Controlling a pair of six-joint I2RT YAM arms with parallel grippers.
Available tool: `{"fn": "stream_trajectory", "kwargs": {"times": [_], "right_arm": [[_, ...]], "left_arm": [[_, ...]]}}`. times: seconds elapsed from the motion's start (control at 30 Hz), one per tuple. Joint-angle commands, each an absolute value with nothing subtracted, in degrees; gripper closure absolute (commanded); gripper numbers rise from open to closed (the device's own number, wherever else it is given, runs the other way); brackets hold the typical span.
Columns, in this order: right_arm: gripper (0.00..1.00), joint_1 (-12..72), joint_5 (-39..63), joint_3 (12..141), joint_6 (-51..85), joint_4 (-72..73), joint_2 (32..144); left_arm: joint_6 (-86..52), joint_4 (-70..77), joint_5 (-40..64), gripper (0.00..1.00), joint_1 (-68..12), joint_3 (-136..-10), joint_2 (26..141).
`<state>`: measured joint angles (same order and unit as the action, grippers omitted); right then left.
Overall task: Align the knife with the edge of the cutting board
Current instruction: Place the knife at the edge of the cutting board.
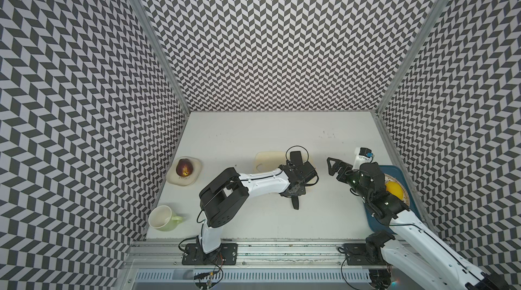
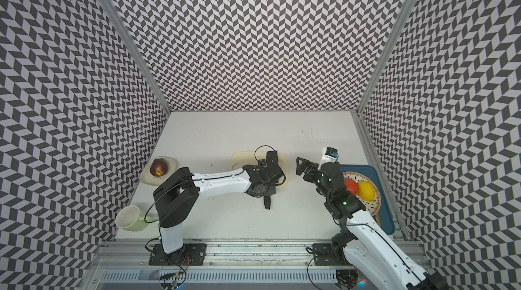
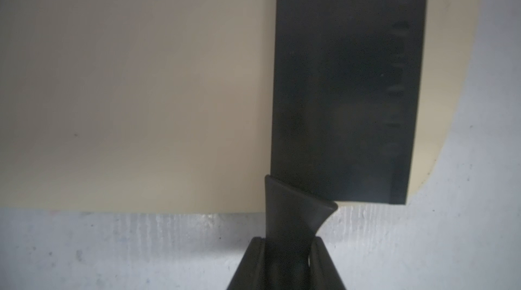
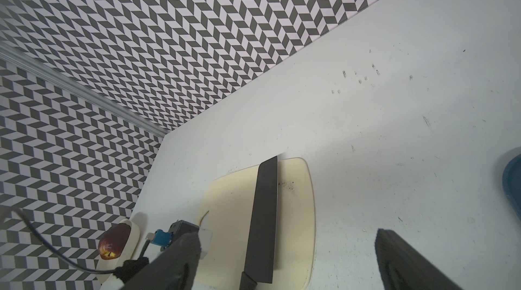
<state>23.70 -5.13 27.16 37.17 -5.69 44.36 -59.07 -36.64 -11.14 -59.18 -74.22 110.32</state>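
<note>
The left gripper is clamped on the knife, its fingers pinching the handle just behind the blade. The handle juts off the near long edge of the cutting board over bare table. The blade lies flat over the board, running roughly parallel to the short end that faces the right arm. A narrow strip of board shows between blade and that end, and in the right wrist view the tip reaches about the far long edge. Whether the blade rests on the board I cannot tell.

The right gripper hangs between the board and the dark blue tray, jaws spread wide and holding nothing.

The white, scuffed table lies bare from the board to the back wall and between board and tray. The tray holds a plate with a red fruit and a yellow one. By the left wall sit an apple on a cream dish and a green mug. Chevron-patterned walls enclose three sides.
</note>
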Motion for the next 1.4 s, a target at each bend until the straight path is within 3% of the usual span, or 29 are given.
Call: {"fn": "stream_trajectory", "kwargs": {"times": [0.0, 1.37], "right_arm": [[0.0, 23.5, -5.9, 27.9, 37.4, -4.8, 43.0], [0.0, 23.5, -6.2, 27.7, 37.6, -4.8, 42.2]], "left_arm": [[-59.7, -35.0, -12.6, 0.83, -60.2, -76.1, 111.0], [-63.5, -34.8, -13.7, 0.78, -63.4, -78.6, 114.4]]}}
